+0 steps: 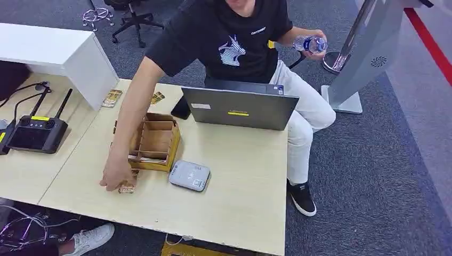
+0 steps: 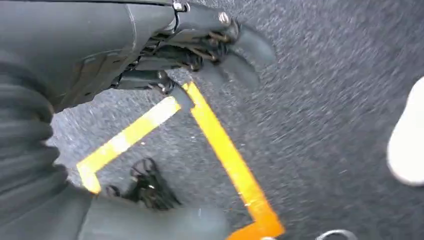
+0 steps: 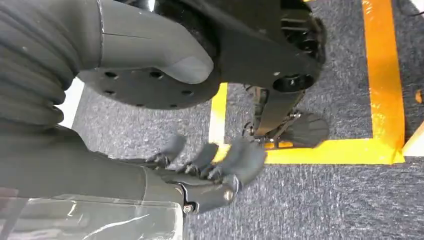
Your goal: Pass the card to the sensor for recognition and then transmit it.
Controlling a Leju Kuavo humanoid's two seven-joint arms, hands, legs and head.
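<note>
A small brown card (image 1: 127,188) lies on the light wooden table (image 1: 240,181), left of the flat grey sensor box (image 1: 190,175). A person's hand (image 1: 116,173) rests on the card, partly covering it. In the left wrist view my left hand (image 2: 205,45) hangs over the grey carpet, fingers spread and nothing in it. In the right wrist view my right hand (image 3: 205,165) also hangs above the carpet, its fingers loosely extended and holding nothing.
A wooden compartment box (image 1: 154,141) stands just behind the card and sensor. A grey laptop (image 1: 240,108) sits at the back, the person seated behind it with a water bottle (image 1: 310,44). A black remote controller (image 1: 37,133) lies far left. Two more cards (image 1: 112,98) lie near a white box (image 1: 58,53).
</note>
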